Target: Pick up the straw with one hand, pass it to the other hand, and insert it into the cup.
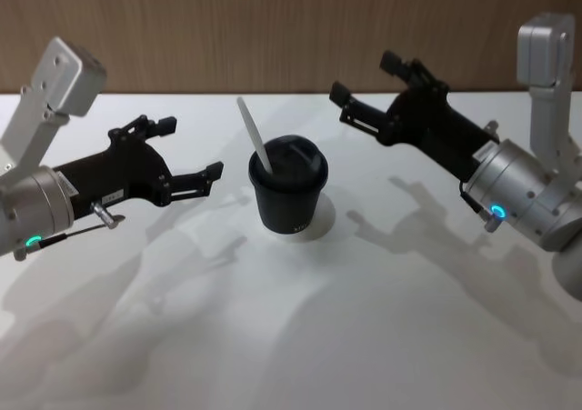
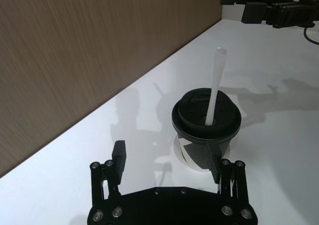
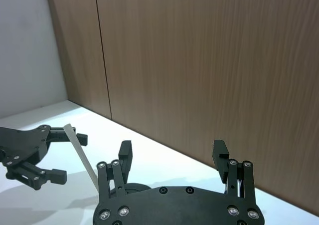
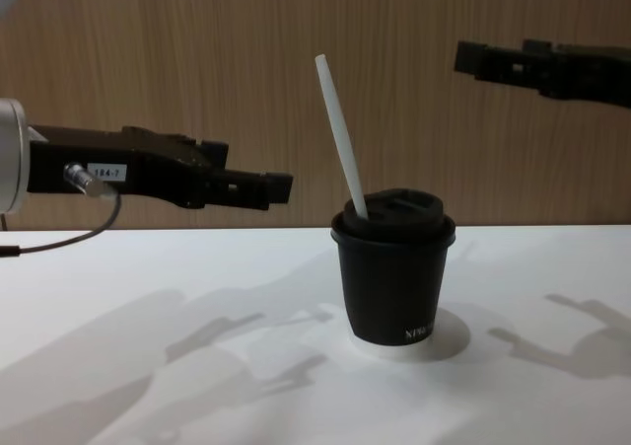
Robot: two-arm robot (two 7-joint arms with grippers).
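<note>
Straw [image 1: 253, 137] sits tilted in the cup [image 1: 288, 196] lid mid-table, left gripper [image 1: 193, 154] and right gripper [image 1: 366, 87] both wide, empty, apart; a careless retract could clip it.

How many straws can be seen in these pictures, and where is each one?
1. The straw stands in the lid of the cup, leaning toward the left claw. The cup is at the table's centre, between the open left claw and the open right claw; neither touches it.

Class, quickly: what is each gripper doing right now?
Left gripper: open, holding nothing, beside the cup.
Right gripper: open, holding nothing.
</note>
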